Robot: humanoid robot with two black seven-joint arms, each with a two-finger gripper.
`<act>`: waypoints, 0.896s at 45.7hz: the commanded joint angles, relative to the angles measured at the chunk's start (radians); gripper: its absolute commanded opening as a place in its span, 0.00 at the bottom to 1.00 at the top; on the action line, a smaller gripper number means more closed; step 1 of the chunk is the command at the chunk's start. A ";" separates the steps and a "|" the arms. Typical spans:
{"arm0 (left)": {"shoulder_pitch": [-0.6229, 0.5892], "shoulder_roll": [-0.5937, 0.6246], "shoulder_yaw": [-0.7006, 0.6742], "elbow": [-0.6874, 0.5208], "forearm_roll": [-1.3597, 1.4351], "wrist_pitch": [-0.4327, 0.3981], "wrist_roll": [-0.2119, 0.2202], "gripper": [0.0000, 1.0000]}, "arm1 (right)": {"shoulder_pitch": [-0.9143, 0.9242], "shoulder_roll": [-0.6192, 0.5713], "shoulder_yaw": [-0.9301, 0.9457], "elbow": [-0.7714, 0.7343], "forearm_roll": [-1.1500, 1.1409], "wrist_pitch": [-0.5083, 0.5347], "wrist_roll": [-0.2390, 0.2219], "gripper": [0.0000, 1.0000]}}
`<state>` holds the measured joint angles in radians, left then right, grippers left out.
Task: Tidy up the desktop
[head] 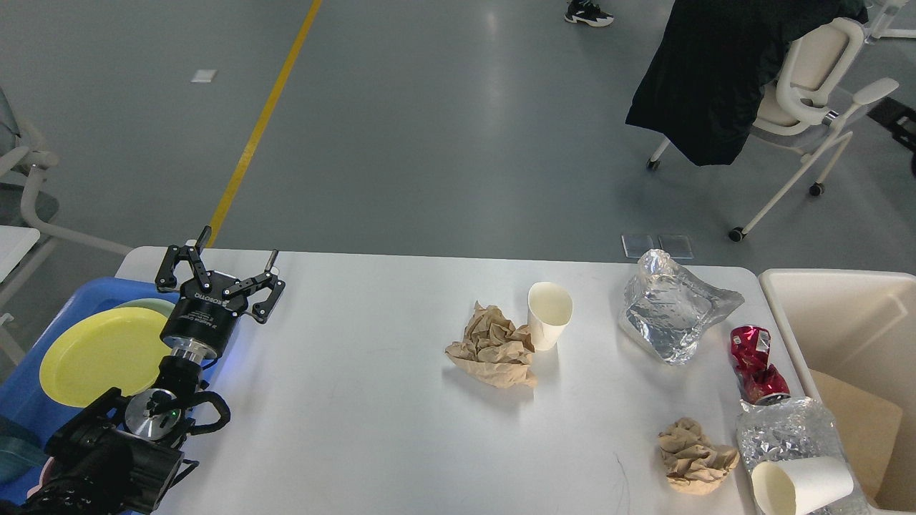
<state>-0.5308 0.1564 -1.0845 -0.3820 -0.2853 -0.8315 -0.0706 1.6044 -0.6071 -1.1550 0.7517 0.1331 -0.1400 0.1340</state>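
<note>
- Desktop (pixel 343 429): white, rounded corners, filling the lower part of the head view; litter sits from centre to its 3 o'clock end, the 9 o'clock half is bare.
- Left gripper (pixel 222 275): hovers over the desktop's 9 o'clock edge, jaws spread wide, holding nothing. Right gripper: not in view.
- Blue tray (pixel 43 329) with a yellow plate (pixel 100 354) lies just beside the left gripper, at its 8 o'clock.
- Centre group: crumpled brown paper (pixel 492 347) touching an upright paper cup (pixel 549 315).
- 3 o'clock group: large foil wad (pixel 673 315); crushed red can (pixel 755 361); second foil wad (pixel 783 433) with a tipped paper cup (pixel 801 485) against it; small brown paper ball (pixel 694 456).
- Cream bin (pixel 823 286) stands against the desktop's 3 o'clock end.
- Deciding relation: all litter lies at 3 o'clock from the open jaws, the centre group nearest, still well apart. The desktop's long axis runs 9 to 3 o'clock.
- Judgement: the left arm is still and the right arm, moving out of view, is the one about to act; the 3 o'clock group is its likely first target, and the carry to the bin spans only a small part of the long axis. The far group probably suits the right arm better.
</note>
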 commanded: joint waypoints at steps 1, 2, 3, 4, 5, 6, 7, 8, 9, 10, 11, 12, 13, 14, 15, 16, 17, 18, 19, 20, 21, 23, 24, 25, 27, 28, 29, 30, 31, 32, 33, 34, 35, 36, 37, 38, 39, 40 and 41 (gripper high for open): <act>0.000 0.000 0.000 0.000 0.000 0.000 0.000 1.00 | 0.241 0.033 0.000 0.326 -0.070 0.011 0.002 1.00; 0.000 0.000 0.000 0.000 0.000 0.000 0.000 1.00 | 0.273 0.041 -0.002 0.377 -0.070 0.014 0.002 1.00; 0.000 0.000 0.000 0.000 0.000 0.000 0.000 1.00 | 0.301 0.049 -0.002 0.424 -0.072 0.019 0.002 1.00; 0.000 0.000 0.000 0.000 0.000 0.000 0.000 1.00 | 0.322 0.059 -0.002 0.464 -0.072 0.028 0.002 1.00; 0.000 0.000 0.000 0.000 -0.002 0.000 0.000 1.00 | 0.342 0.073 -0.002 0.503 -0.070 0.042 0.002 1.00; 0.000 0.000 0.000 0.000 0.000 0.000 0.000 1.00 | 0.360 0.087 -0.002 0.540 -0.070 0.060 0.002 1.00; 0.000 0.000 0.000 0.000 0.000 0.000 0.000 1.00 | 0.376 0.099 -0.002 0.570 -0.070 0.083 0.002 1.00; 0.000 0.000 0.000 0.000 0.000 0.000 0.000 1.00 | 0.388 0.112 -0.003 0.598 -0.070 0.106 0.001 1.00; 0.000 0.000 0.000 0.000 0.000 0.000 0.000 1.00 | 0.400 0.125 -0.003 0.626 -0.070 0.132 0.001 1.00; 0.000 0.000 0.000 0.000 0.000 0.000 0.000 1.00 | 0.411 0.139 -0.003 0.649 -0.070 0.158 0.001 1.00; 0.000 0.000 0.000 0.000 0.000 0.000 0.000 1.00 | 0.423 0.156 -0.005 0.670 -0.069 0.186 -0.001 1.00; 0.000 0.000 0.000 0.000 0.000 0.000 0.000 1.00 | 0.436 0.173 -0.006 0.687 -0.067 0.216 -0.002 1.00; 0.000 0.000 0.000 0.000 0.000 0.000 0.000 1.00 | 0.446 0.190 -0.006 0.704 -0.067 0.249 -0.004 1.00; 0.000 0.000 0.000 0.000 0.000 0.000 0.000 1.00 | 0.454 0.205 -0.006 0.715 -0.067 0.288 -0.004 1.00; 0.000 0.000 0.000 0.000 0.000 0.000 0.000 1.00 | 0.459 0.220 -0.006 0.722 -0.066 0.327 -0.004 1.00; 0.000 0.000 0.000 0.000 0.000 0.000 0.000 1.00 | 0.463 0.236 -0.008 0.730 -0.064 0.368 -0.004 1.00; 0.000 0.000 0.000 0.000 0.000 0.000 0.000 1.00 | 0.466 0.253 -0.009 0.739 -0.063 0.413 -0.004 1.00; 0.000 0.000 0.000 0.000 0.000 0.000 0.000 1.00 | 0.473 0.271 -0.011 0.751 -0.061 0.453 -0.004 1.00; 0.000 0.000 0.000 0.000 0.000 0.000 0.000 1.00 | 0.477 0.286 -0.014 0.768 -0.061 0.482 -0.004 1.00; 0.000 0.000 0.000 0.000 0.000 0.000 0.000 1.00 | 0.479 0.297 -0.015 0.788 -0.059 0.506 -0.002 1.00; 0.000 0.000 0.000 0.000 0.000 0.000 0.000 1.00 | 0.480 0.306 -0.015 0.807 -0.059 0.528 -0.002 1.00; 0.000 0.000 0.000 0.000 -0.002 0.000 0.000 1.00 | 0.483 0.320 -0.021 0.839 -0.059 0.556 -0.004 1.00; 0.000 0.000 0.000 0.000 0.000 0.000 0.000 1.00 | 0.483 0.325 -0.026 0.847 -0.059 0.560 -0.007 1.00; 0.000 0.000 0.000 0.000 0.000 0.000 0.000 1.00 | 0.483 0.331 -0.031 0.850 -0.059 0.562 -0.008 1.00; 0.000 0.000 0.000 0.000 0.000 0.000 0.000 1.00 | 0.482 0.340 -0.046 0.851 -0.061 0.574 -0.010 1.00; 0.000 0.000 0.000 0.000 0.000 0.000 0.000 1.00 | 0.480 0.342 -0.055 0.851 -0.061 0.574 -0.011 1.00; 0.000 0.000 0.000 0.000 0.000 0.000 0.000 1.00 | 0.476 0.342 -0.067 0.851 -0.061 0.574 -0.013 1.00; 0.000 0.000 0.000 0.000 0.000 0.000 0.000 1.00 | 0.468 0.342 -0.080 0.851 -0.061 0.574 -0.013 1.00; 0.000 0.000 0.000 0.000 0.000 0.000 0.000 1.00 | 0.462 0.342 -0.093 0.851 -0.061 0.574 -0.014 1.00; 0.000 0.000 0.000 0.000 0.000 0.000 0.000 1.00 | 0.456 0.342 -0.106 0.851 -0.063 0.570 -0.016 1.00; 0.000 0.000 0.000 0.000 0.000 0.000 0.000 1.00 | 0.448 0.340 -0.117 0.853 -0.063 0.563 -0.016 1.00; 0.000 0.000 0.000 0.000 0.000 0.000 0.002 1.00 | 0.434 0.339 -0.127 0.851 -0.063 0.559 -0.014 1.00; 0.000 0.000 0.000 0.000 0.000 0.000 0.000 1.00 | 0.422 0.334 -0.135 0.853 -0.063 0.551 -0.014 1.00; 0.000 0.000 0.000 0.000 0.000 0.000 0.000 1.00 | 0.408 0.331 -0.141 0.853 -0.063 0.539 -0.014 1.00; 0.000 0.000 0.000 0.000 0.000 0.000 0.000 1.00 | 0.395 0.328 -0.147 0.851 -0.063 0.522 -0.014 1.00; 0.000 0.000 0.000 0.000 0.000 0.000 0.000 1.00 | 0.379 0.325 -0.155 0.853 -0.064 0.502 -0.014 1.00; 0.000 0.000 0.000 0.000 0.000 0.000 0.000 1.00 | 0.361 0.322 -0.161 0.851 -0.066 0.478 -0.013 1.00; 0.000 0.000 0.000 0.000 0.000 0.000 0.000 1.00 | 0.342 0.320 -0.169 0.851 -0.067 0.452 -0.013 1.00; 0.000 0.000 0.000 0.000 0.000 0.000 0.000 1.00 | 0.319 0.320 -0.176 0.851 -0.067 0.423 -0.013 1.00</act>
<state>-0.5308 0.1564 -1.0845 -0.3819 -0.2854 -0.8314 -0.0706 2.0092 -0.2765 -1.2941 1.6039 0.0701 0.3882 0.1196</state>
